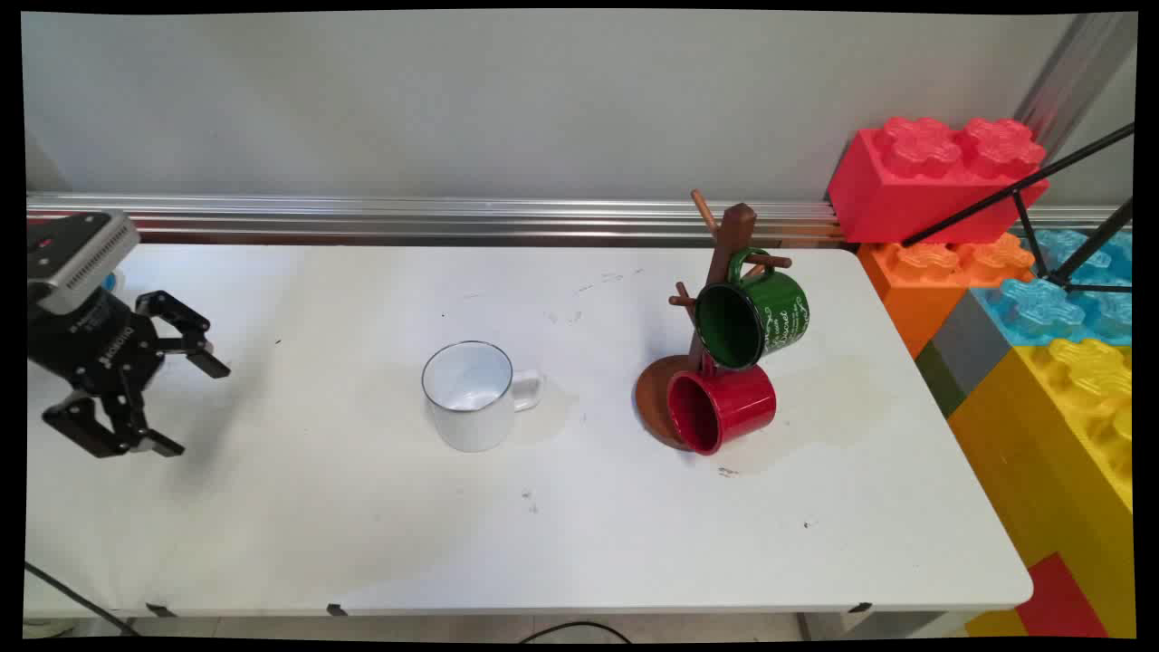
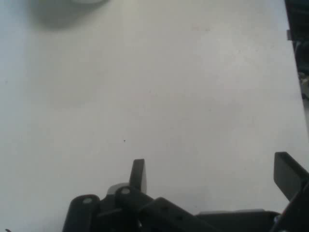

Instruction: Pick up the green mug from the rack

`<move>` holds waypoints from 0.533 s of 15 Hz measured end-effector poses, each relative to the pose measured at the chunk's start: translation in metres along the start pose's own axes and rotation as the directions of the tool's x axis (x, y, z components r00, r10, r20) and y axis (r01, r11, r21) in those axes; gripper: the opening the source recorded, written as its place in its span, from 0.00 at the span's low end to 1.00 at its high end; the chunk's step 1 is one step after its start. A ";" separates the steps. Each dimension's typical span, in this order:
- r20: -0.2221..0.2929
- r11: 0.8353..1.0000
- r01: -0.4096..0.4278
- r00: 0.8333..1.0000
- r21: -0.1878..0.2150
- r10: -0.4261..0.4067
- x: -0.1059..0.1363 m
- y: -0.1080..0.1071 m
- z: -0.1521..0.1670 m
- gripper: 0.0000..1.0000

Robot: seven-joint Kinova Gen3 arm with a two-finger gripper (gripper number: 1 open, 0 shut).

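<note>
fingers spread wide and holding nothing, the black hand (image 1: 186,403) hangs over the left end of the white bench (image 1: 362,543), pointing out across it. nearest thing is a white mug (image 1: 471,396) standing upright near the middle, well apart from the hand, mouth facing up and handle to the right (only its edge shows in the hand view). farther right a wooden mug tree (image 1: 715,299) carries a green mug (image 1: 756,315) by its handle on a peg, so it tilts; a red mug (image 1: 722,407) sits low at the base, its support hidden.

glossy enamel mugs (image 1: 742,317), wooden rack (image 1: 715,272)
</note>
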 end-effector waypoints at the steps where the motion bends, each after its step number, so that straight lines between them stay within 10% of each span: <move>1: -0.007 1.000 0.009 1.000 0.002 -0.009 0.001 0.001 0.001 1.00; 8: -0.228 0.989 0.144 0.963 -0.025 -0.146 0.047 0.002 0.006 1.00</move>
